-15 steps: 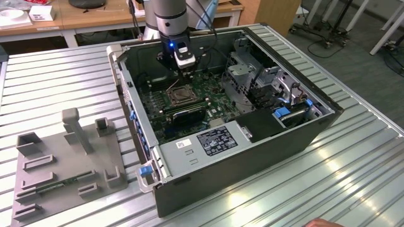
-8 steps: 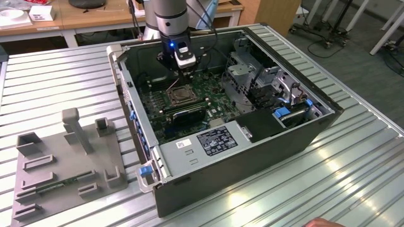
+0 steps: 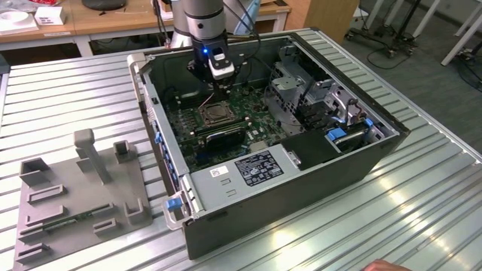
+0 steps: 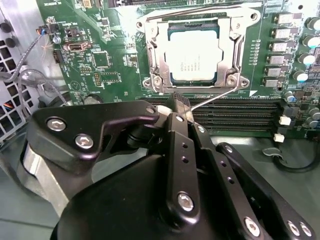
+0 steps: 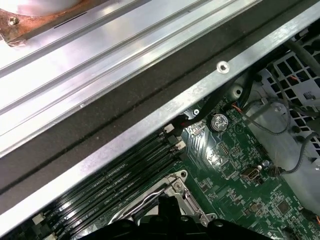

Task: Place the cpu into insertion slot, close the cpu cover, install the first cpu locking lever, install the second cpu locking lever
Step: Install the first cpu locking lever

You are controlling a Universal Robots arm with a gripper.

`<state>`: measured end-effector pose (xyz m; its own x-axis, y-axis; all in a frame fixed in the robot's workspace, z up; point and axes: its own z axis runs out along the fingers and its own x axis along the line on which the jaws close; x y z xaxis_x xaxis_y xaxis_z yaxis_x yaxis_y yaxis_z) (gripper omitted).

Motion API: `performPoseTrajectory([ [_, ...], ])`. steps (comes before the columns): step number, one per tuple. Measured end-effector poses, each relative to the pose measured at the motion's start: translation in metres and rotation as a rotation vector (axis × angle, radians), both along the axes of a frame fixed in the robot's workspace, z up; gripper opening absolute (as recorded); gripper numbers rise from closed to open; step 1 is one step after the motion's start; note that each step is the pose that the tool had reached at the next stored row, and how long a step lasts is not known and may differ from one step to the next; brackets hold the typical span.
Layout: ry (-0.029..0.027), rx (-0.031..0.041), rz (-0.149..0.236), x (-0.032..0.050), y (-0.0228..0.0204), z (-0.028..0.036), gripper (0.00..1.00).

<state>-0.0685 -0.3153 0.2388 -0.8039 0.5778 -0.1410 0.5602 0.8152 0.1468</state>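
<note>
In the second wrist view the cpu (image 4: 194, 55) lies silvery in the insertion slot (image 3: 213, 114) on the green motherboard. The cpu cover (image 4: 152, 50) lies flat around it as a metal frame. One thin wire locking lever (image 4: 220, 97) slants from the frame's corner to my gripper (image 4: 181, 106), whose black fingers are shut on its end. A second lever (image 4: 200, 11) runs along the far side of the frame. In the exterior view my gripper (image 3: 223, 86) hangs inside the open computer case, just above the socket.
Long black memory slots (image 4: 235, 112) lie beside the socket, right by my fingers. Loose cables (image 4: 30, 75) hang near the case wall. A grey drive cage (image 3: 290, 90) and power supply (image 3: 249, 169) fill the case. A grey fixture plate (image 3: 75, 192) sits on the ribbed table.
</note>
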Motion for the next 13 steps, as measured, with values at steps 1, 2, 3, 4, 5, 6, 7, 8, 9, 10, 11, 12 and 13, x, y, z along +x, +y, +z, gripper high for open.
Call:
performPoseTrajectory([
  [1, 0.0001, -0.0016, 0.0, 0.0, 0.0, 0.0009, 0.11],
  [2, 0.0, -0.0033, 0.0, 0.0001, -0.0001, 0.0015, 0.11],
  [3, 0.0, -0.005, 0.0, 0.0001, -0.0001, 0.0019, 0.11],
  [4, -0.0001, -0.0061, 0.0, 0.0001, -0.0001, 0.0021, 0.11],
  [5, 0.0, -0.0063, 0.0, -0.0001, -0.0002, 0.0022, 0.11],
  [6, -0.0001, -0.0066, 0.0, -0.0009, -0.0005, 0.0023, 0.11],
  [7, -0.0008, -0.0068, 0.0, -0.0027, -0.0008, 0.0023, 0.11],
  [8, -0.0015, -0.0066, 0.0, -0.005, -0.0009, 0.0022, 0.11],
  [9, -0.0018, -0.0066, 0.0, -0.0078, -0.001, 0.0022, 0.11],
  [10, -0.002, -0.0066, -0.001, -0.0101, -0.001, 0.002, 0.11],
  [11, -0.0022, -0.0065, -0.001, -0.0113, -0.0009, 0.0016, 0.11],
  [12, -0.0022, -0.0045, -0.001, -0.0118, -0.001, 0.0012, 0.11],
  [13, -0.003, 0.0058, 0.0, -0.012, -0.0012, 0.001, 0.11],
])
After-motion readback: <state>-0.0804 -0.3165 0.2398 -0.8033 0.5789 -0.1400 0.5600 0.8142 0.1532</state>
